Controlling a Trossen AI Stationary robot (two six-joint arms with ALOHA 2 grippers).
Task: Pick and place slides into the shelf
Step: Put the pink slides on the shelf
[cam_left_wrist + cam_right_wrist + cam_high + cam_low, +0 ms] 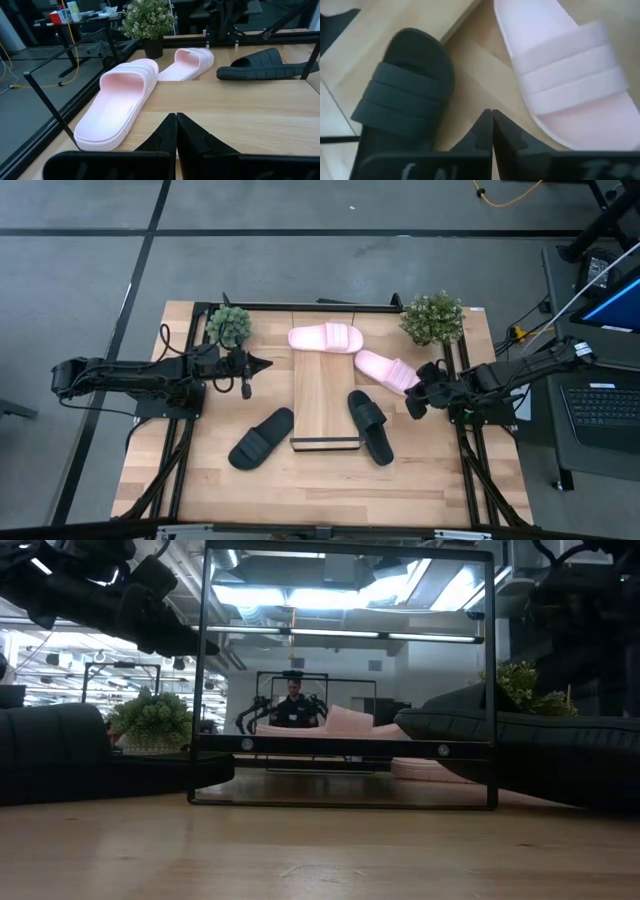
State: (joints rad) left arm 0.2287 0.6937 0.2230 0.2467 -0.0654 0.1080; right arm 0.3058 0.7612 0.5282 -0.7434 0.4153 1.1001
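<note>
Left hand sits out over the table left of the shelf, arm stretched level, fingers pressed together, holding nothing — its wrist view shows the tips meeting. Left black slide lies on the table just beside the shelf's front left corner. One pink slide lies crosswise at the shelf's far end; I can't tell if it rests on the board or just behind it. Right black slide hugs the shelf's right edge, and the second pink slide is just past it, angled toward the right hand. That hand hovers low between these two, fingers shut, empty. You'll likely find the slides light, flexible foam, a bit slick — take the wide strap or pinch a side edge of the sole.
</note>
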